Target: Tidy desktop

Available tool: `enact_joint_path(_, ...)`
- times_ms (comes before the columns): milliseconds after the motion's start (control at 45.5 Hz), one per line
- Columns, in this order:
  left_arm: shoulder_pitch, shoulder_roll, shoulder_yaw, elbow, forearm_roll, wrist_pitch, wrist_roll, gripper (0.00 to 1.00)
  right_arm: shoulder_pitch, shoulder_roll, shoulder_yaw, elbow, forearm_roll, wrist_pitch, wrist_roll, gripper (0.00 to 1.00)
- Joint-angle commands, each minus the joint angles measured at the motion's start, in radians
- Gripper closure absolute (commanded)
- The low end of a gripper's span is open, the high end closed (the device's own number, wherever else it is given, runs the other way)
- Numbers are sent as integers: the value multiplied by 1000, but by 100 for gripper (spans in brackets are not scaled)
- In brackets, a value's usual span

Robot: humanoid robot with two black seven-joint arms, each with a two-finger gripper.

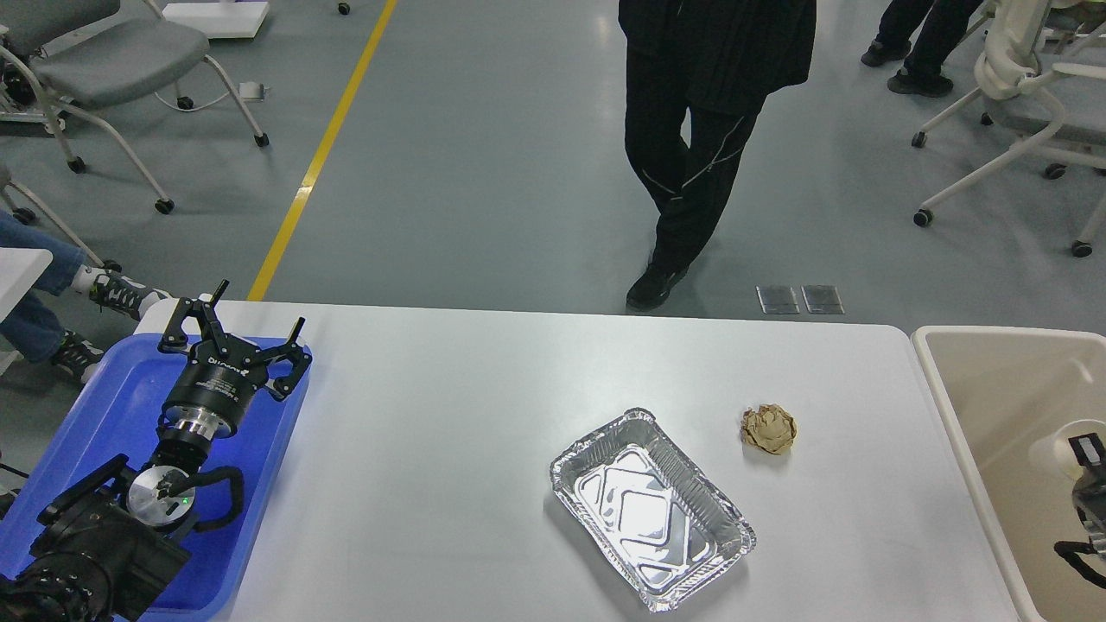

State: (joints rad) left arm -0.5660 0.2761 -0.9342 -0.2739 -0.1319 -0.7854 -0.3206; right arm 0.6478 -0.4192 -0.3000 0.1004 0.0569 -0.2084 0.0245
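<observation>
The white desktop [449,449] fills the lower view. On it lie a silver foil tray [650,508], empty and set at an angle, and a crumpled brown paper ball [768,428] just to its upper right. My left gripper [258,307] is open and empty, hovering over the far end of the blue plastic tray [112,389] at the left edge. My right gripper [1087,453] shows only partly at the right edge, dark, over the beige bin [950,415]. Its fingers cannot be told apart.
A whitish rounded part of my right arm shows over the bin. A person in black [700,130] stands just beyond the table's far edge. Office chairs stand at the far left and far right.
</observation>
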Motion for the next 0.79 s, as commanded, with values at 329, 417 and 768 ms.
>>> enact_joint_path(329,0,0,0,1,0,0,0,0,32,-6,202,16,-2,4,2,0)
enact_joint_path(417,0,0,0,1,0,0,0,0,55,-30,309,21,-2,9,3,0)
enact_joint_path(768,0,0,0,1,0,0,0,0,231,-254,696,300,-5,23,8,0)
